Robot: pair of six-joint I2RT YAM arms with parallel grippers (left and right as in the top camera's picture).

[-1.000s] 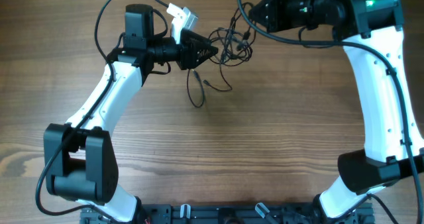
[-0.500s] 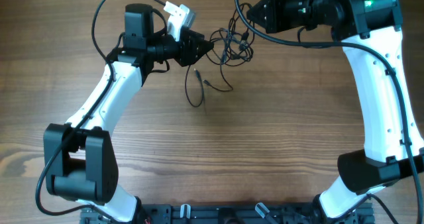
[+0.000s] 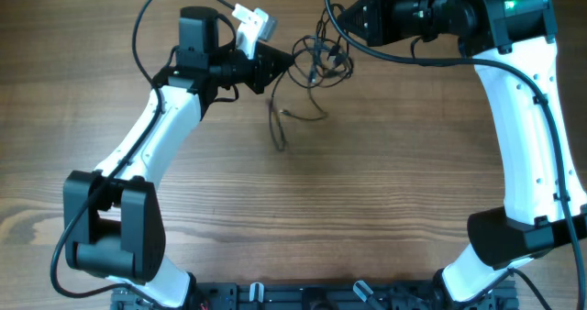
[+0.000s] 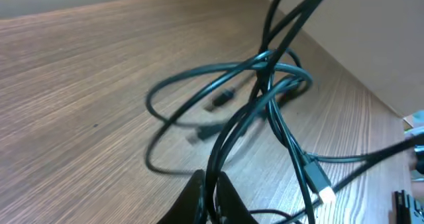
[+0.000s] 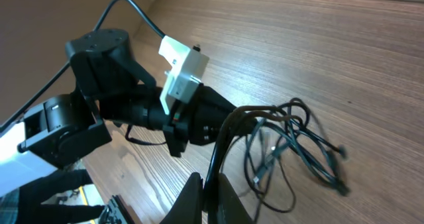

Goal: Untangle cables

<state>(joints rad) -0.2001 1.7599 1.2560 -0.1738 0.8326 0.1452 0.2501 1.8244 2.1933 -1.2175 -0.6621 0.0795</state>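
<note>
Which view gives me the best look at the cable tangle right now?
Left wrist: the cables fill the frame, crossings and plug ends distinct. Right wrist shows them smaller and farther off. Overhead shows only a small dark clump.

Work surface: a wooden table (image 3: 367,209), light brown, grain running along its length, finish matt and evenly lit, without hard shadows. Beyond its far edge, a plain pale wall (image 4: 371,25). On another side, a plain brown surface (image 5: 40,12); wall or floor cannot be determined.
</note>
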